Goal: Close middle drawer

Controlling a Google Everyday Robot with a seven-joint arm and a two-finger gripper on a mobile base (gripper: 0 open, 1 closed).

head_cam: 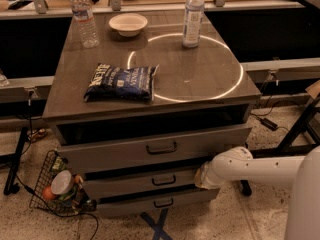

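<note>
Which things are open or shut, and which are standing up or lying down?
Top drawer: pulled out, open.
Middle drawer: sticking out a little, not shut.
Bottom drawer: looks out a little.
Tool: at the middle drawer's right front end.
Left bottle: upright, capped.
Right bottle: upright, capped.
Bowl: right way up.
Chip bag: lying flat.
</note>
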